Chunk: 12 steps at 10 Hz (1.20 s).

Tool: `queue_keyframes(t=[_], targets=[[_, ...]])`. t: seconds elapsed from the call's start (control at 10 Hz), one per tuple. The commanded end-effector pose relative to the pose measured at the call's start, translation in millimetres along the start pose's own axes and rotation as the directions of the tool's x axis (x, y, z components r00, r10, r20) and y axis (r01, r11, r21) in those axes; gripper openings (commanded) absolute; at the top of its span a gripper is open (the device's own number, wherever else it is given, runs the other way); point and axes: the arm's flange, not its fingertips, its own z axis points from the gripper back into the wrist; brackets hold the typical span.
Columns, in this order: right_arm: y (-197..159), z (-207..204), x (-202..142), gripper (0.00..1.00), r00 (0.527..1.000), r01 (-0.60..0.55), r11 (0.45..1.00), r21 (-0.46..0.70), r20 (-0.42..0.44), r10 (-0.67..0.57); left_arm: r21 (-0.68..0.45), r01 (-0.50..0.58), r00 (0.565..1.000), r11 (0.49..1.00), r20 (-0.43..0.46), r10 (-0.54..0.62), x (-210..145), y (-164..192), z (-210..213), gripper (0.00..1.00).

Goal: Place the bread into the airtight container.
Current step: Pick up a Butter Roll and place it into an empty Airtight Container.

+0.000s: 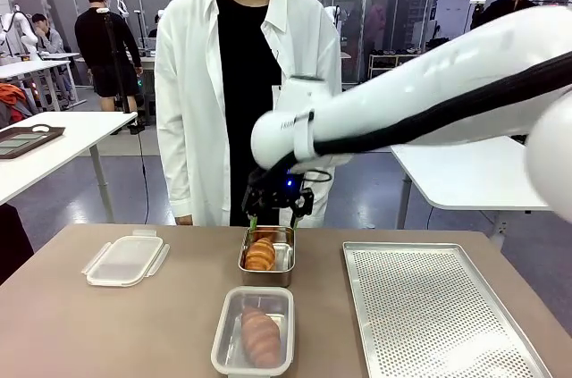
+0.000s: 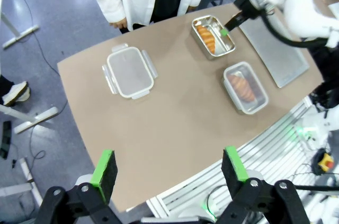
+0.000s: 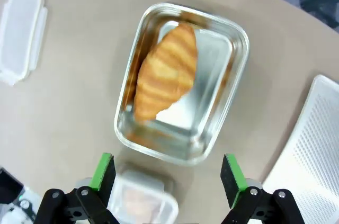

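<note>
right tool [image 3: 165, 181] hangs directly above the metal tin [image 3: 233, 75] at the far middle of the bench [image 1: 134, 324], fingers apart and empty. the croissant [image 3: 165, 73] lies inside the tin, straight below and slightly ahead of the tool. in the right wrist view its long axis runs up the picture with a slight tilt, roughly along the tin's long side; in the front view it points near-to-far. the finger gap looks set across that axis, so a straight descent should, i judge, bracket the croissant's width. it sits toward one side wall of the tin, so one finger has little room there.

left tool [image 2: 168, 170] is high over the near edge, fingers apart, holding nothing, well away from the tin. the right arm is clearly the nearer one.

containers: the clear airtight container [image 1: 225, 342], just near of the tin, already holds one bread piece [image 1: 260, 335]. its lid is on; another lid [image 1: 125, 259] lies separately at far left. perforated tray [image 1: 438, 306] on the right is bare.
</note>
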Motion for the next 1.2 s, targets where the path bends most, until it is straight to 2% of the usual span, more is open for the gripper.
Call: queue_keyframes(t=[0.0,0.2,0.3,0.5,0.7,0.9,1.1], targets=[[-25,54,-25,1.0,0.999,0.013,0.998,0.055,-0.038,-0.011,-0.01,0.014,1.0,1.0,0.003,-0.014,0,-1,1,1.0],[-61,102,-52,1.0,0.999,0.035,0.996,0.082,-0.005,-0.034,-0.01,0.014,1.0,1.0,0.003,-0.014,0,-1,1,1.0],[-88,134,-69,1.0,0.997,0.075,0.987,0.14,-0.023,-0.072,-0.01,0.014,1.0,1.0,0.003,-0.014,0,-1,1,1.0],[-155,213,-118,1.0,0.995,0.086,0.972,0.22,0.021,-0.093,-0.01,0.014,1.0,1.0,0.003,-0.014,0,-1,1,1.0],[-214,276,-169,1.0,0.991,0.085,0.96,0.265,0.081,-0.11,-0.01,0.014,1.0,1.0,0.003,-0.014,0,-1,1,1.0],[-271,332,-222,1.0,0.967,0.111,0.966,0.232,0.201,-0.159,-0.01,0.014,1.0,1.0,0.003,-0.014,0,-1,1,1.0],[-299,361,-263,1.0,0.95,0.113,0.987,0.112,0.28,-0.141,-0.01,0.014,1.0,1.0,0.003,-0.014,0,-1,1,1.0]])
